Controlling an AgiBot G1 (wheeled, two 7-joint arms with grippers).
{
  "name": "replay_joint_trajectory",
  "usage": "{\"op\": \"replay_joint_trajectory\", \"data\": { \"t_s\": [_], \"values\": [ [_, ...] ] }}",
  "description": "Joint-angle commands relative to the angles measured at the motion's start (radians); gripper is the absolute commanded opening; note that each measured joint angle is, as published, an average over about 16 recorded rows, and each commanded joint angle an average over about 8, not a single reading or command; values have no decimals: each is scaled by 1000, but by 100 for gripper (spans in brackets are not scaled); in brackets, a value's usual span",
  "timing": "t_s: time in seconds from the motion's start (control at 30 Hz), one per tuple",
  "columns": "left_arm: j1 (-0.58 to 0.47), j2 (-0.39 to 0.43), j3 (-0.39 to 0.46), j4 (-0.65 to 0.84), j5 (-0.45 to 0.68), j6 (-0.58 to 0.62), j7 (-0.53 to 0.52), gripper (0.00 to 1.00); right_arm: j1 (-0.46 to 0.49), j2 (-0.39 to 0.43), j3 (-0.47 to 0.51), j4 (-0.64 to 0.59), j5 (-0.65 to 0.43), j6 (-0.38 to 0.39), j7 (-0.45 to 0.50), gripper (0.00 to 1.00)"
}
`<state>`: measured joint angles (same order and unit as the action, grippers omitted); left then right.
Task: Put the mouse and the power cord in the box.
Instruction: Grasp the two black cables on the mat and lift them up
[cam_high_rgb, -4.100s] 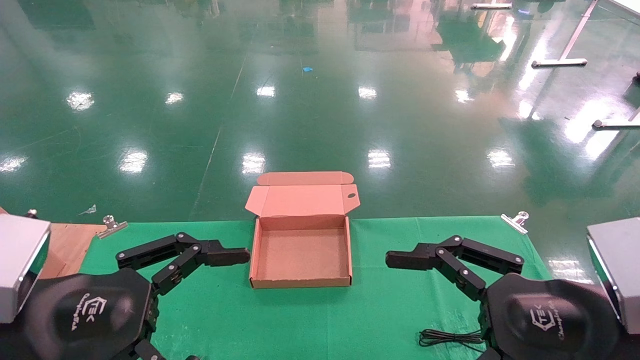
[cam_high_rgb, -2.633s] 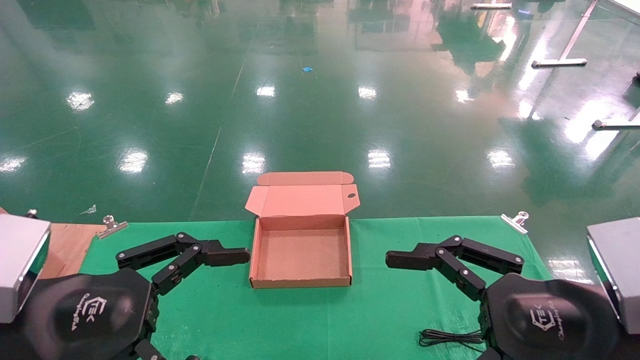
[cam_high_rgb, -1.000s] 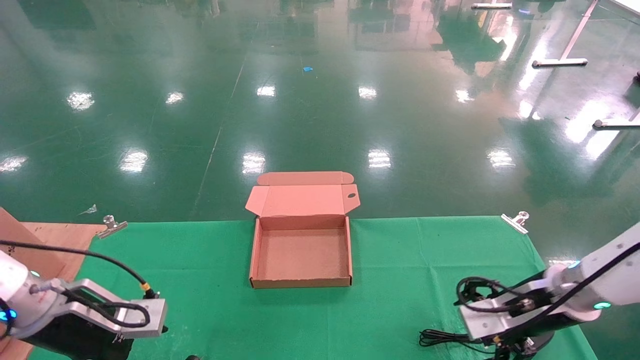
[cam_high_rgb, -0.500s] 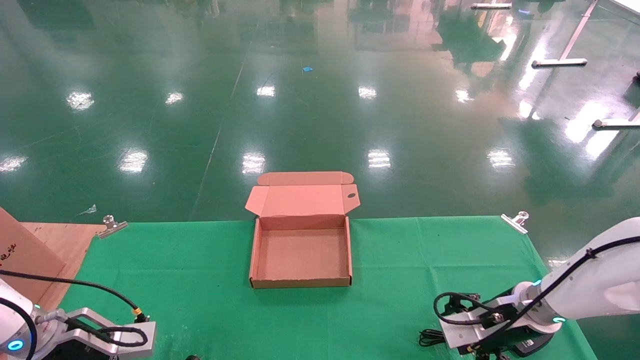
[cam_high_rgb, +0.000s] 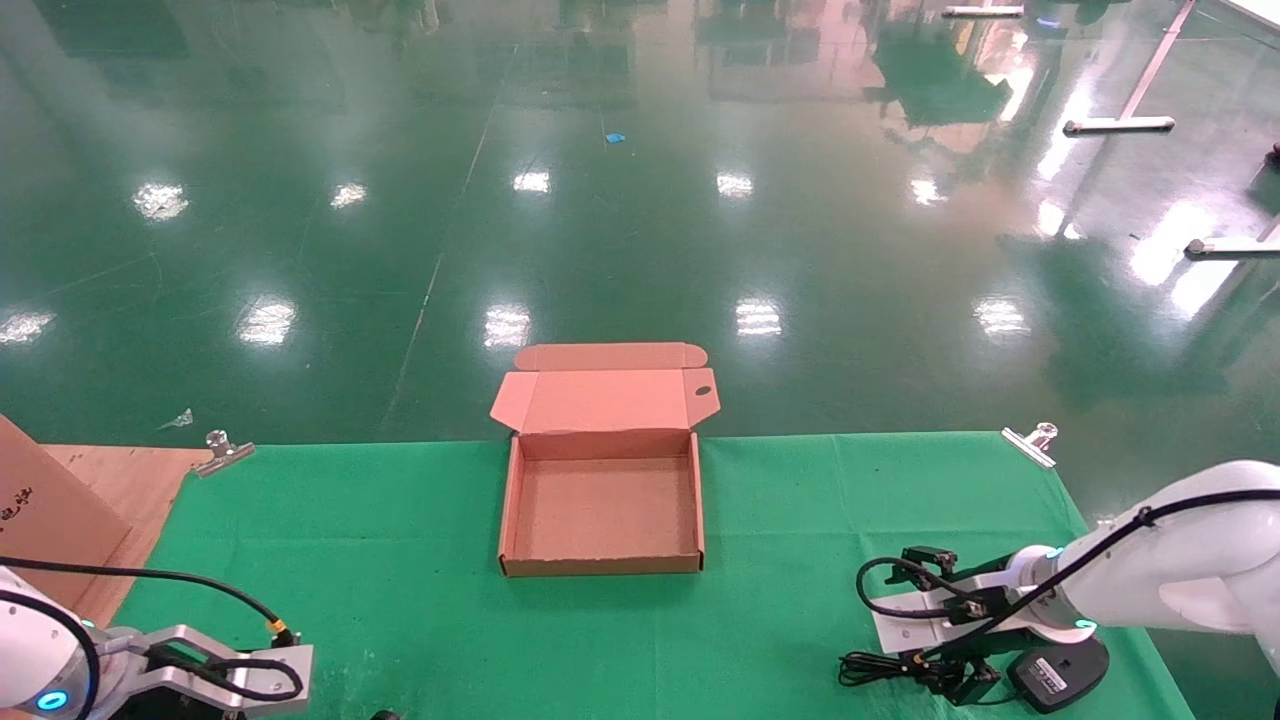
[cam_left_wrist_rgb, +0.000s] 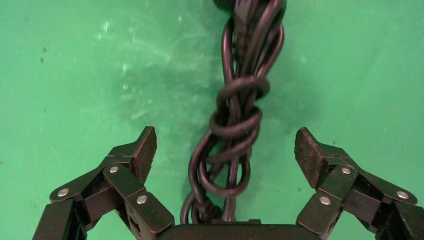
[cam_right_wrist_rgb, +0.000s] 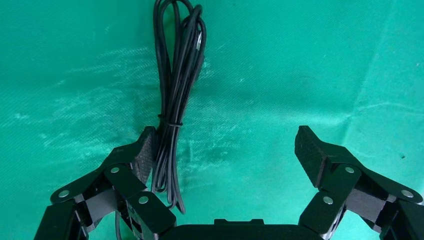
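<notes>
The left gripper, fingers spread, straddles the power cord (thick, black, knotted); the right gripper gapes too.

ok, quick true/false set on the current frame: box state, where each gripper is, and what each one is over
1. The box is open and empty. True.
2. The left gripper is shut on the power cord. False: it is open, with one finger on each side of the coiled cord.
3. The right gripper is open above the mouse's thin bundled cable. True.
4. The mouse lies inside the box. False: it is on the green cloth near the right arm.
5. The box lid is closed. False: it is folded back, away from the robot.
</notes>
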<state>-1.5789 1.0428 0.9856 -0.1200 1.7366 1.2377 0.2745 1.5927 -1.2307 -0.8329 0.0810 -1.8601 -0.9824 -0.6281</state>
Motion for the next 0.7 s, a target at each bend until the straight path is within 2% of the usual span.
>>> {"op": "replay_joint_trajectory", "data": {
  "t_s": [0.03,0.13,0.17,0.2,0.4,0.43,0.47,0.7],
  "values": [
    [3,5,-4,14,-7,-7,17,100,-3,-3,6,-13,8,17,-4,100],
    [3,8,-9,34,-14,-4,30,100,-2,3,12,-25,18,-1,-16,100],
    [3,8,-11,39,-16,-3,33,92,-2,5,14,-29,21,-7,-20,96],
    [3,9,-12,45,-18,-2,36,79,-3,8,16,-32,24,-12,-24,86],
    [-3,10,-17,69,-25,5,53,4,-5,17,24,-46,35,-27,-44,11],
    [-5,11,-17,72,-26,6,56,0,-5,18,25,-48,37,-29,-47,3],
    [-7,11,-17,74,-26,8,58,0,-4,19,25,-49,38,-30,-49,0],
    [-21,11,-18,90,-28,16,68,0,5,23,31,-58,46,-35,-60,0]
  ]
}}
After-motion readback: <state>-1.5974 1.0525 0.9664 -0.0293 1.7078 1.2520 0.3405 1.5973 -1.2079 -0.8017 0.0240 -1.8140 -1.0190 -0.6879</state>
